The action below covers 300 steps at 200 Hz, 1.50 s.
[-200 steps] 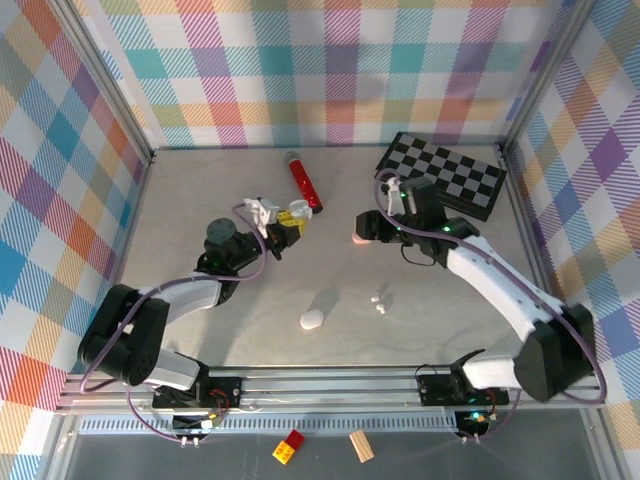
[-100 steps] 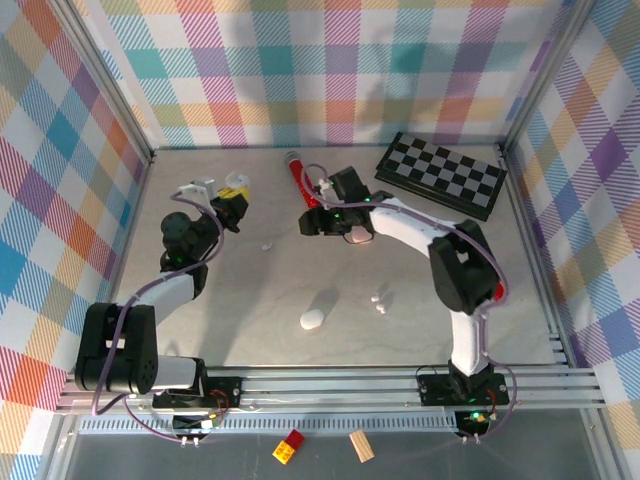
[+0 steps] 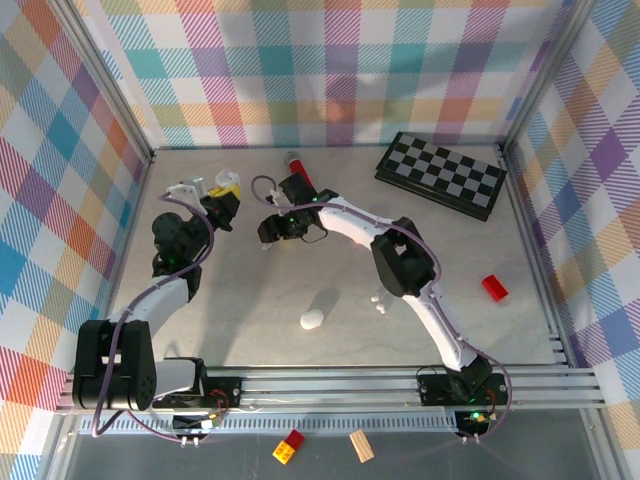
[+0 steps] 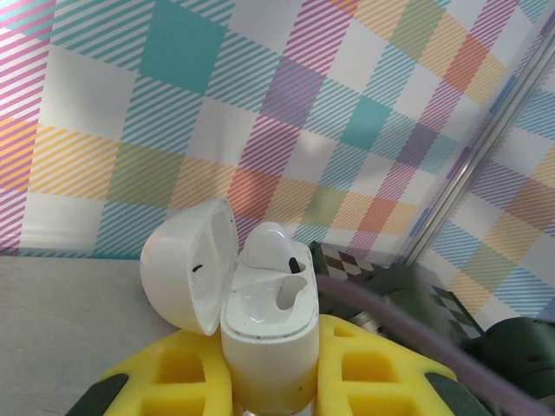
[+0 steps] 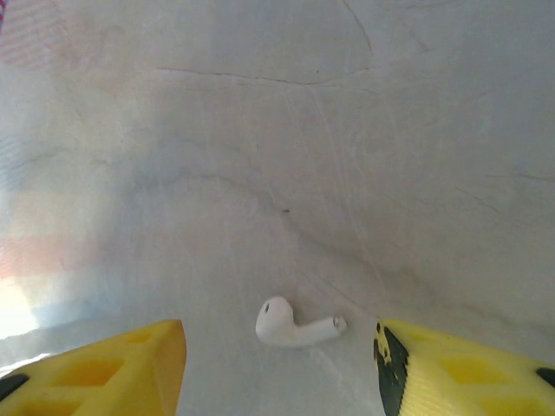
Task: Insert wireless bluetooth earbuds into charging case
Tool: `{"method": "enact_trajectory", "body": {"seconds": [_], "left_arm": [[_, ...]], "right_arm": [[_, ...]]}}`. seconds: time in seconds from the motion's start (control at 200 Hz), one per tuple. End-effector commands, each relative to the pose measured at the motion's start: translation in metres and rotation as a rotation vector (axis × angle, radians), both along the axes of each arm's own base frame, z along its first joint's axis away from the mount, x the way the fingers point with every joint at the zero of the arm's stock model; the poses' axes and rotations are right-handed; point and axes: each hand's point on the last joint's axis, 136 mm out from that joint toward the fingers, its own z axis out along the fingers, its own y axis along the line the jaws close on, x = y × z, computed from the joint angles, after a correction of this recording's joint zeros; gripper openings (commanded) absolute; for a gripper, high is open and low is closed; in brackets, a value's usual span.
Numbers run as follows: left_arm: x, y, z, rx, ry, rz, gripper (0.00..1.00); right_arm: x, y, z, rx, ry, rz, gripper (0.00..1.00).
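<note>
My left gripper (image 3: pixel 224 200) (image 4: pixel 269 386) is shut on a white charging case (image 4: pixel 269 338), held upright between its yellow fingers (image 4: pixel 156 381) at the back left. The case's lid (image 4: pixel 186 264) hangs open to the left. One white earbud (image 4: pixel 273 247) sits in the far slot; the near slot is empty. My right gripper (image 3: pixel 272 230) (image 5: pixel 282 364) is open just right of the left one, low over the table. A white earbud (image 5: pixel 290 322) lies on its side between its yellow fingers (image 5: pixel 113 368), touching neither. Two more earbuds (image 3: pixel 378 300) lie mid-table.
A closed white case (image 3: pixel 313 319) rests near the table's middle front. A red marker (image 3: pixel 298 165) lies behind the right gripper, a chessboard (image 3: pixel 440 172) at the back right, a red block (image 3: pixel 494 287) at the right. The plaid walls stand close behind the left gripper.
The right arm has swung left across the table, from beside the chessboard to the earbud next to the left gripper. The left gripper has drawn back and left with the case.
</note>
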Motion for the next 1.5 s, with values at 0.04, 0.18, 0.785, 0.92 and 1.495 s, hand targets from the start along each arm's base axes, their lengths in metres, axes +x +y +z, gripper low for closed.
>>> {"method": "enact_trajectory", "body": {"seconds": [0.04,0.18,0.785,0.92,1.495], "left_arm": [[-0.003,0.005,0.012,-0.014,-0.023,0.009,0.07],[-0.004,0.004,0.015,-0.018,-0.027,0.003,0.07],[-0.005,0.001,0.018,-0.021,-0.032,-0.019,0.07],[-0.007,0.000,0.016,-0.010,-0.033,-0.022,0.07],[-0.014,0.013,0.015,0.089,-0.004,0.052,0.07]], "right_arm": [[-0.007,0.009,-0.009,-0.036,-0.006,0.058,0.59],[-0.004,0.011,-0.014,-0.053,-0.028,0.072,0.59],[-0.025,0.022,-0.017,-0.028,0.004,0.187,0.51],[-0.036,0.016,-0.020,-0.095,-0.009,0.218,0.50],[-0.051,-0.008,-0.035,-0.352,-0.111,0.234,0.33]]}}
